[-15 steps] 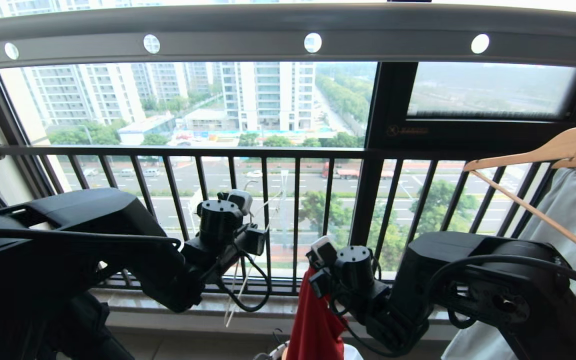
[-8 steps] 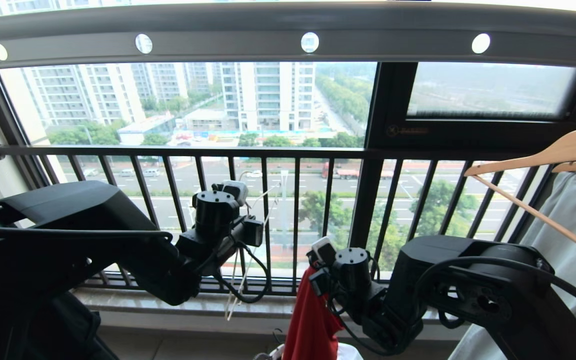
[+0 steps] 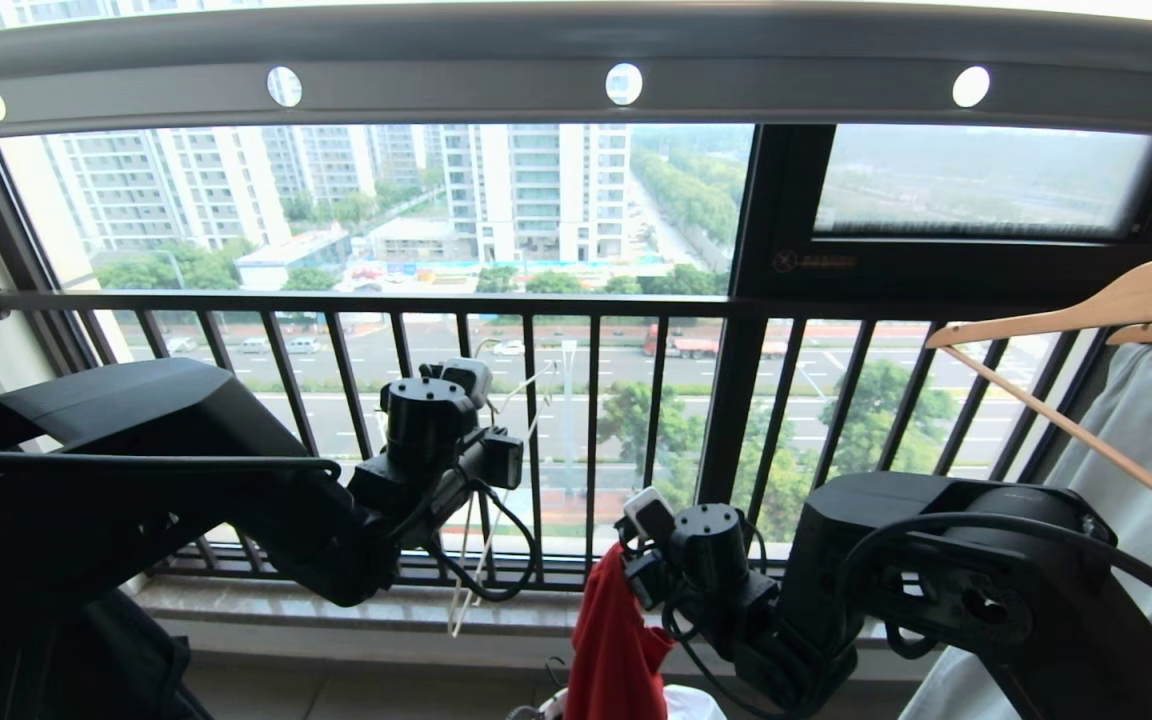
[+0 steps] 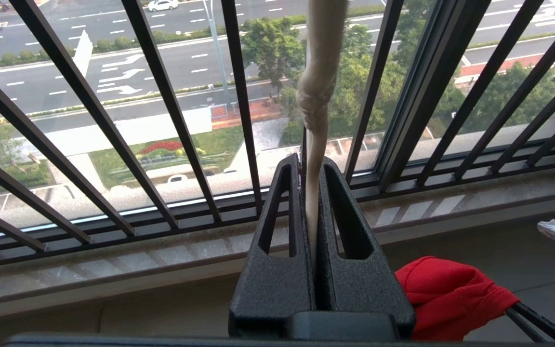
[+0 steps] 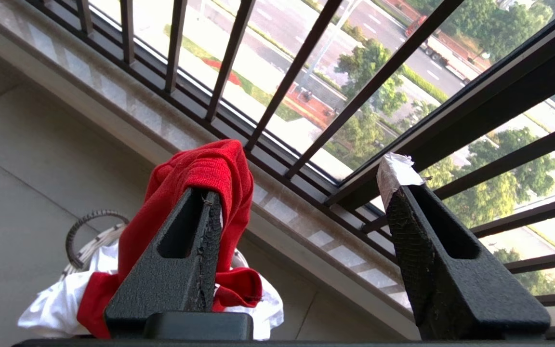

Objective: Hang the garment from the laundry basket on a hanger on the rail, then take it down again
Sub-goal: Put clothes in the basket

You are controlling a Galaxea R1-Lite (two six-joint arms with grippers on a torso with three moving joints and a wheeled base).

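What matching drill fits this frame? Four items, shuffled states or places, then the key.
Items:
1. left claw
2. right claw
3. red T-shirt
4. wooden hanger

States or places:
A. draped over one finger of an open claw, trailing down to the basket
B. at the right edge of the head view, carrying a pale garment
C. shut on the cream wire hanger
D. fingers apart, clamping nothing

Pairs: 1-C, 2-D, 3-A, 4-B

wood hanger (image 3: 1086, 325), black window railing (image 3: 556, 305)
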